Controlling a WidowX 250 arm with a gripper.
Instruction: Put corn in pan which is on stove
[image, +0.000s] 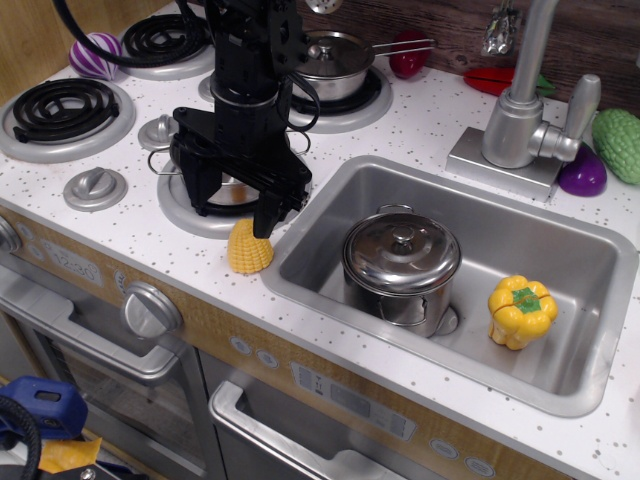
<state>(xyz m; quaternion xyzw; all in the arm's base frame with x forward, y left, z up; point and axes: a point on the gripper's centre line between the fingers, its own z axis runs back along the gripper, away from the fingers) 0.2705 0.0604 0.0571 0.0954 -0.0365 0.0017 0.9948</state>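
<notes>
Observation.image shows the corn (250, 249) standing on the white speckled bench (420, 130), close to its front edge, just outside the front rim of a silver burner ring and just beside the left wall of the sink (560, 385). It is a stubby yellow cob, upright or nearly so, and its top is partly covered by one black finger of the end effector (232, 192). The finger tip appears to touch or sit right above the cob; I cannot tell which. The end effector's fingers are spread apart and pinch nothing.

Directly behind the corn, the pan (228, 190) sits on the front burner of the stove (95, 150); it is largely hidden under the black arm, with only a wire loop handle and some shiny rim showing.

Toward the back edge, a lidded saucepan (335, 62) with a long handle rests on another burner. Two bare black coils lie at the left side, with round silver knobs beside them.

Inside the sink stand a larger lidded steel pot (402, 265) and, well apart to its right, a yellow bell pepper (521, 310). A silver faucet (525, 110) rises behind the sink, near the back right corner.
</notes>
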